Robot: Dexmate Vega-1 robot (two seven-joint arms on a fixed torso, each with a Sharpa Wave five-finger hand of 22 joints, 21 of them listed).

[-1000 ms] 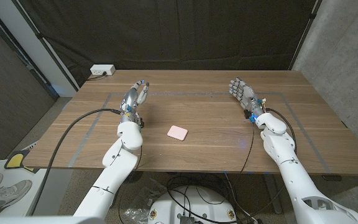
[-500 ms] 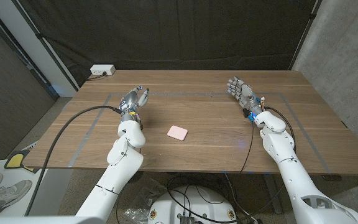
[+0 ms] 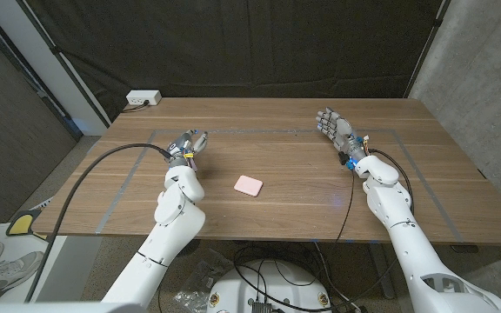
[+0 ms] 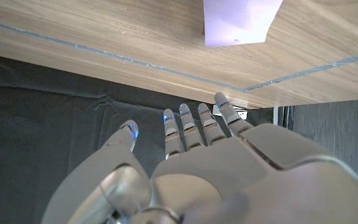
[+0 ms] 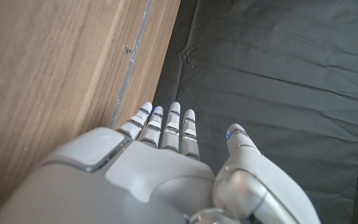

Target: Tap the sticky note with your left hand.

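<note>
Left hand (image 3: 189, 143) fingers spread, empty, just left of pink sticky note (image 3: 249, 184), not touching. Right hand (image 3: 335, 127) open-fingered, empty, well apart.

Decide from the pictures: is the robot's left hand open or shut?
Open. The left robot hand holds nothing, its fingers extended and apart; it is short of the sticky note.

One pink sticky note (image 3: 249, 183), one wooden table (image 3: 442, 196), one white power strip (image 3: 143, 98), two hands: left hand (image 3: 187, 144), right hand (image 3: 334, 127)
</note>
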